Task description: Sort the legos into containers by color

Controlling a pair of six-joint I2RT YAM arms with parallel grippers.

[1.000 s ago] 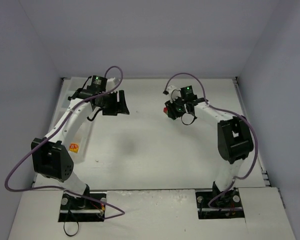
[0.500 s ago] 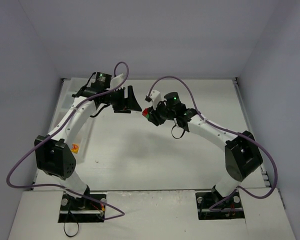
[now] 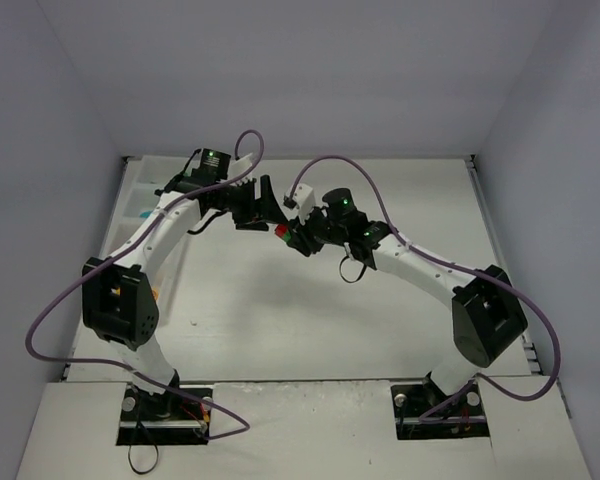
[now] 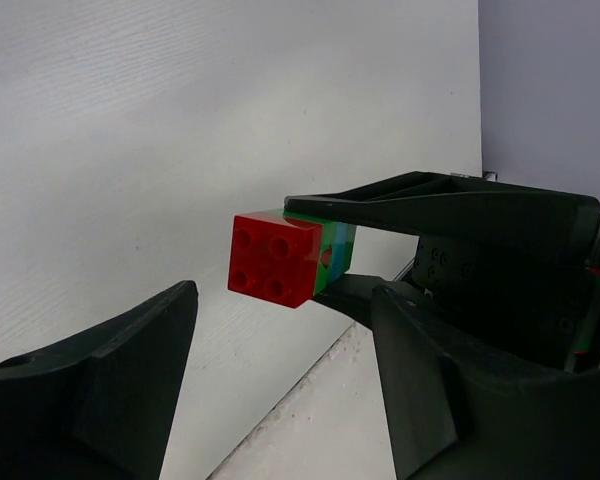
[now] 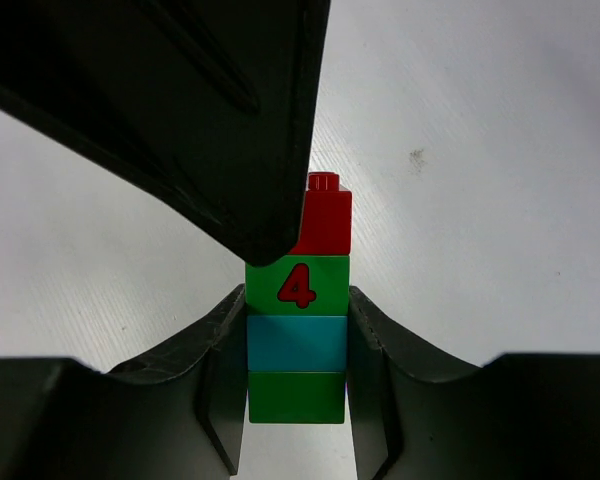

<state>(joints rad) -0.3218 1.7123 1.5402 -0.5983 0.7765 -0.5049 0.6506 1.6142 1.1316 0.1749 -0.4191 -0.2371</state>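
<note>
Lego stack point(image 5: 297, 340): four bricks joined in a row, clamped between the two fingers of the right pincer point(image 5: 297, 296) and held in the air above the table point(image 3: 280, 310).
Order of bricks: a plain green brick point(image 5: 297, 397) sits deepest in the right pincer. After it come a teal brick point(image 5: 297, 343), a numbered green brick point(image 5: 297, 284) with a red "4", and a red brick point(image 4: 273, 258) sticking out past the fingertips.
Right pincer: closed on the sides of the stack, its fingers pressing the teal and green bricks; the red end is free.
Left pincer point(image 4: 282, 292): spread wide and gripping nothing. It faces the right pincer tip to tip, with the red brick in line with the gap between its fingers.
In the way: in the right wrist view one finger of the left pincer crosses the red brick and hides its upper left corner. Whether it touches the brick cannot be told.
Tray point(image 3: 132, 205): at the table's left edge, well apart from both pincers and to the left of the left pincer, partly hidden by the left arm.
Cables point(image 3: 325, 163): purple loops arch over both pincers.
</note>
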